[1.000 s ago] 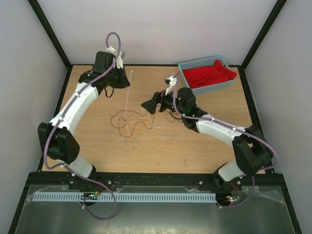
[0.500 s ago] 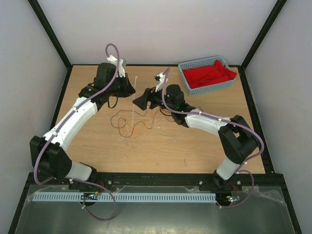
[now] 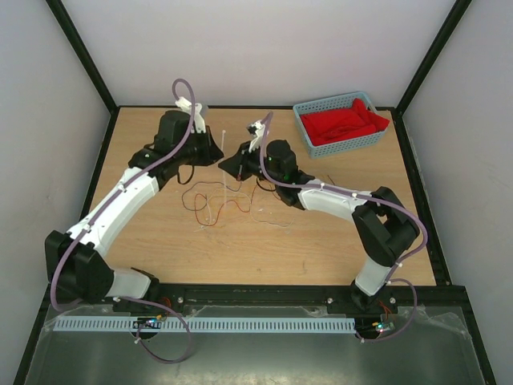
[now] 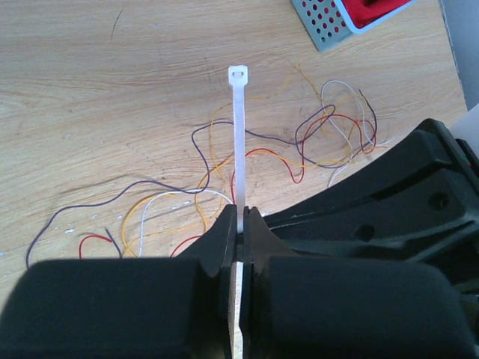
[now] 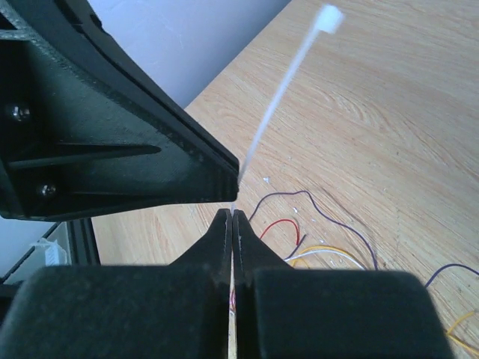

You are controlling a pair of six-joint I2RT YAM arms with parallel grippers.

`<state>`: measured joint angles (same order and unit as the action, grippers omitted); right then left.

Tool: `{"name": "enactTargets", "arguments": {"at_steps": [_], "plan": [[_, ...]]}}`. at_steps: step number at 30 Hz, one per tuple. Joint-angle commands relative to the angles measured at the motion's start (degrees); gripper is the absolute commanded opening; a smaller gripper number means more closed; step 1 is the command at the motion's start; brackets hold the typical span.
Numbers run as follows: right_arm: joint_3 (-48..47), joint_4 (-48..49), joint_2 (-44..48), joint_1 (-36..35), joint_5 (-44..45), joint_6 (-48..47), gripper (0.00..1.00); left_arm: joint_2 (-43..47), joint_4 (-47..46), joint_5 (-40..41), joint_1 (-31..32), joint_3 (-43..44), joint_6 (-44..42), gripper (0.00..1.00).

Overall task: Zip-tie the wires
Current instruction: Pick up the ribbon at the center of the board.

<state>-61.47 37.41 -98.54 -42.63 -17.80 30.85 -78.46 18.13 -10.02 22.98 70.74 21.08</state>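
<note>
Though faint overhead, wrist-clear zip tie [image 4: 239, 134]

One left hand [image 4: 241, 224], one right hand [image 5: 231, 224], one zip tie [image 4: 239, 134], one tangle of wires [image 3: 224, 200], one basket [image 3: 345, 144], one red cloth [image 3: 341, 124]

A blue basket [image 3: 349, 143] with a holed wall sits at the far right corner of the wooden table [image 3: 321, 241], slightly askew to its edges, and a crumpled red cloth [image 3: 345, 122] fills it. Below the table's near edge, a long white slotted strip [image 3: 208, 324] lies along a grey metal tray [image 3: 264, 357].
</note>
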Motion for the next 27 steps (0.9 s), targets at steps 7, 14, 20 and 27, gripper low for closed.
{"name": "enactTargets", "arguments": {"at_steps": [7,14,20,27], "plan": [[6.8,2.7,5.9,0.6,0.4,0.3,0.00,5.9,-4.6,0.0,0.2,-3.9,1.8,0.60],[13.5,3.2,12.1,6.0,-5.6,1.5,0.00,14.9,-9.4,-7.2,-3.2,-8.7,5.3,0.98],[17.7,-0.4,21.9,8.7,-12.9,-3.9,0.00,21.2,-25.3,-23.8,-11.6,-20.2,17.6,0.99],[18.6,-6.0,30.5,8.8,-22.4,-4.8,0.00,23.8,-42.6,-36.5,-13.9,-28.4,22.8,0.99]]}}
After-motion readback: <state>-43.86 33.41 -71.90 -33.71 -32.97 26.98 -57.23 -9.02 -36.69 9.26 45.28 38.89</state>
